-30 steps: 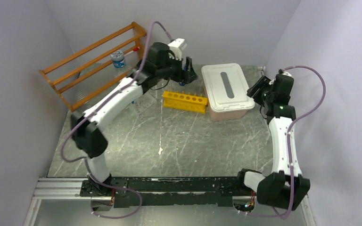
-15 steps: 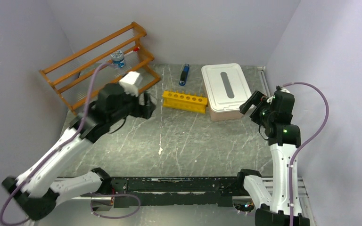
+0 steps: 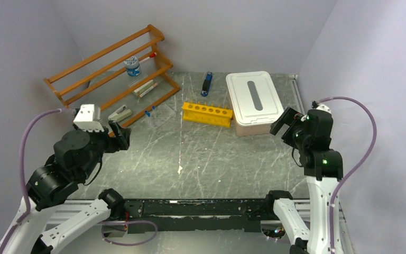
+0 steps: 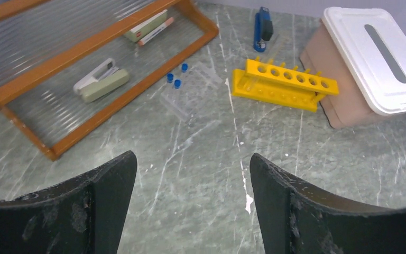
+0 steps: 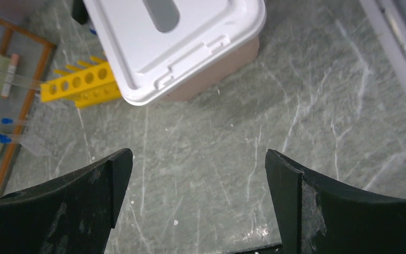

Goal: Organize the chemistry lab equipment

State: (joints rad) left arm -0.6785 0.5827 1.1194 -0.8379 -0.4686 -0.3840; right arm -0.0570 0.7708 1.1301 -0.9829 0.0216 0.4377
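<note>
Blue-capped clear tubes (image 3: pixel 150 111) (image 4: pixel 178 90) lie loose on the table between the wooden shelf (image 3: pixel 104 55) and the yellow tube rack (image 3: pixel 207 114) (image 4: pixel 283 87). Their blue caps (image 5: pixel 1 138) also show at the left edge of the right wrist view. A round jar with a blue label and a pale lid stands on the shelf's upper level. My left gripper (image 3: pixel 120 136) (image 4: pixel 193 161) hangs open over bare table at the near left, well short of the tubes. At the right, beside the bin, my right gripper (image 3: pixel 284 123) (image 5: pixel 198 159) is wide open and holds nothing.
A white-lidded bin (image 3: pixel 254 98) (image 5: pixel 174 37) sits at the back right, against the yellow rack's end. A blue stapler (image 3: pixel 207 83) (image 4: pixel 261 29) lies behind the rack. A grey stapler (image 4: pixel 101 84) and a boxed item (image 4: pixel 147 26) rest on the shelf's bottom level.
My left arm has swung back from the far side near the blue stapler to the near left. My right arm drew back from the bin and its jaws widened.
</note>
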